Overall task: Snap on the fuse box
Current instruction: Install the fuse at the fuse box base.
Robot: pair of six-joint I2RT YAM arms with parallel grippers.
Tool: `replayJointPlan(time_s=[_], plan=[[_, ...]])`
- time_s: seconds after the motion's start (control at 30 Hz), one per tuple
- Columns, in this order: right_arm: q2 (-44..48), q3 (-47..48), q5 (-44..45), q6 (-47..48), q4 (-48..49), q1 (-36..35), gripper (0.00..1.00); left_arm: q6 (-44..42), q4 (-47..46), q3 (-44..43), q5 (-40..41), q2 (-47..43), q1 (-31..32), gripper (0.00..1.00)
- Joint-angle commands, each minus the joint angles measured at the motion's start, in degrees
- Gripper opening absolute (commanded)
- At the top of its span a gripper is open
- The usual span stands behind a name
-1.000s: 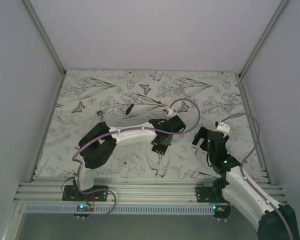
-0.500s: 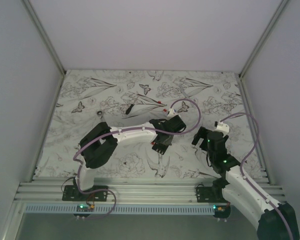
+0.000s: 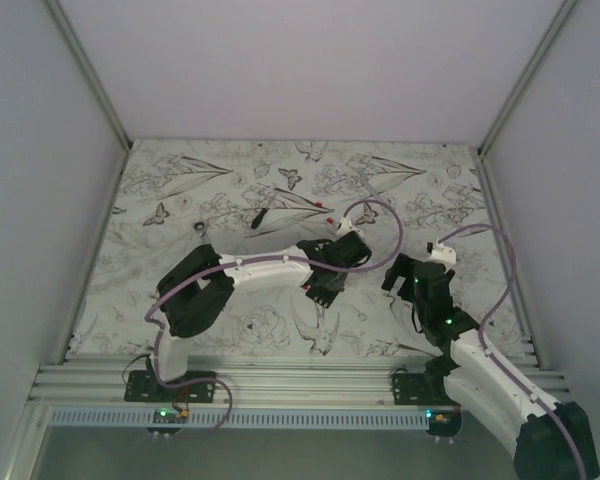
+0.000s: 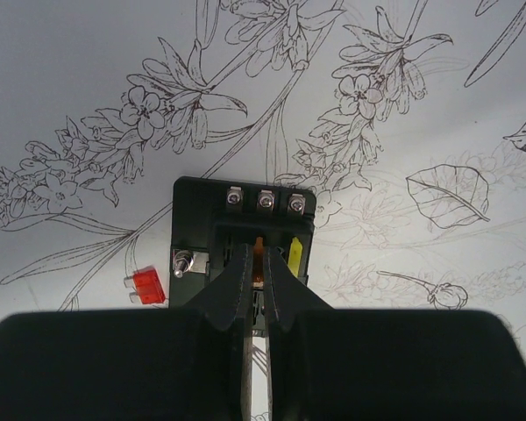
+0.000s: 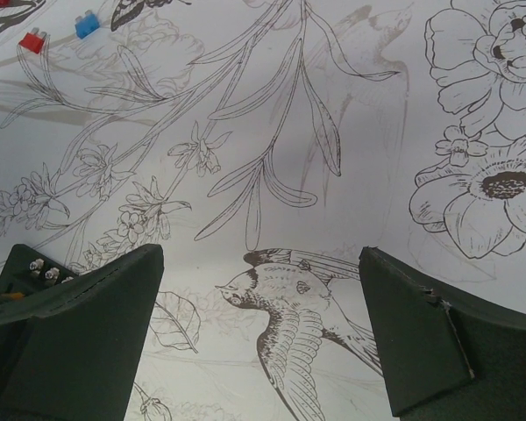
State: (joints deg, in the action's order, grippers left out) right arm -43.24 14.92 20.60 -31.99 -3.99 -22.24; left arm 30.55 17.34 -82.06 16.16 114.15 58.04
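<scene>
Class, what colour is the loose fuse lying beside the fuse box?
The loose fuse is red, best seen in the left wrist view.

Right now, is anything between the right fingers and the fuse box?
Bare mat lies between the right fingers and the fuse box, but the left fingers sit on its top, pinching an orange fuse.

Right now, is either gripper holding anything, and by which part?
Left gripper pinches a small orange fuse over the fuse box; the gripped part is hidden. Right gripper is open, empty.
</scene>
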Motion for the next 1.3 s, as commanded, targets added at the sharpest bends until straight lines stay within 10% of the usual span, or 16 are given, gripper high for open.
replayJointPlan(time_s=[0.0, 1.07, 1.27], plan=[[-0.45, 0.81, -0.80, 0.87, 2.12, 0.44, 1.00, -0.90, 1.55, 3.58, -2.58, 1.71, 0.32, 0.00], [-4.48, 1.76, -4.51, 1.93, 3.45, 0.44, 1.00, 2.86, 6.36, 5.18, -2.87, 1.53, 0.93, 0.00], [-4.96, 1.83, -5.10, 1.98, 3.67, 0.42, 1.00, -0.67, 6.75, 0.43, -0.40, -0.92, 0.86, 0.14]])
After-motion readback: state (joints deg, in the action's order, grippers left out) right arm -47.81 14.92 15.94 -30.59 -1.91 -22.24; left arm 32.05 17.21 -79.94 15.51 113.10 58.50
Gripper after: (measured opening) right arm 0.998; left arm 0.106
